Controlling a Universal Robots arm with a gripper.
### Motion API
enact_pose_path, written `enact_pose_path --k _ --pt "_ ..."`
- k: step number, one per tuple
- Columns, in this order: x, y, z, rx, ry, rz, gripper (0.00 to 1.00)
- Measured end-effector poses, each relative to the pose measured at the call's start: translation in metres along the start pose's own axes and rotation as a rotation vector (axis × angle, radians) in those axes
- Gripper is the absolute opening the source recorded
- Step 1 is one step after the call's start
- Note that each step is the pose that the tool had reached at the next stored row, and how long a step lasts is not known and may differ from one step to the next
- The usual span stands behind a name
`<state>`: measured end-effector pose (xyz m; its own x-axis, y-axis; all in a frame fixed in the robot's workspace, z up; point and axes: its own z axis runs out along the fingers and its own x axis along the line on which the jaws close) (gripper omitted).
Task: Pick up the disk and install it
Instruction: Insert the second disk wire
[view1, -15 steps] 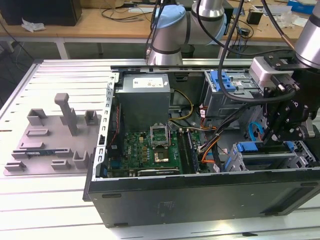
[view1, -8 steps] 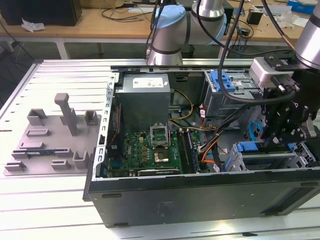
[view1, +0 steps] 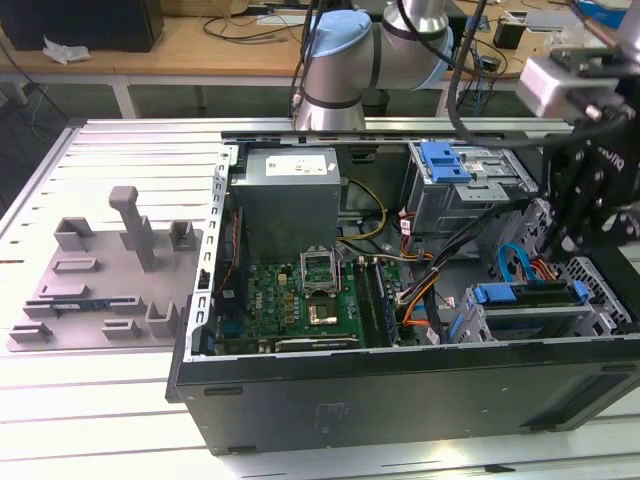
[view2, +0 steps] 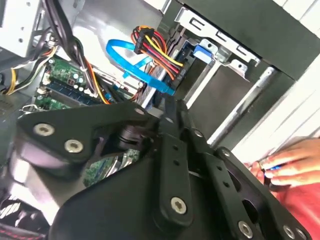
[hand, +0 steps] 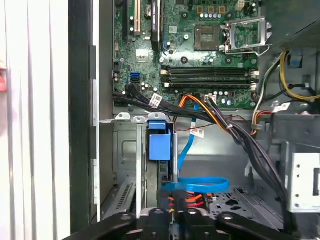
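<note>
One computer case (view1: 400, 390), one motherboard (view1: 300, 300)

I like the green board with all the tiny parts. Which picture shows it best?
The first wrist view: the green board faces the camera flat-on and takes up much of the picture. The exterior view shows it slanted, down inside the case. The second wrist view shows a strip of it behind cables.
</note>
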<state>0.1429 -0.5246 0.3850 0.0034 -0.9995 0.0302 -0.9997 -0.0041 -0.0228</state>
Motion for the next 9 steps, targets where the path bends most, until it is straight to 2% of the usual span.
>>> enact_pose_path --k 2,4,9 --pt "-0.0015 0.0006 -0.0075 0.0021 0.0059 0.000 0.11" --pt "-0.0027 0.0010 -0.0131 0.0052 0.0107 0.000 0.11" --pt "-0.0029 0.0010 -0.0133 0.0054 0.0160 0.000 0.11"
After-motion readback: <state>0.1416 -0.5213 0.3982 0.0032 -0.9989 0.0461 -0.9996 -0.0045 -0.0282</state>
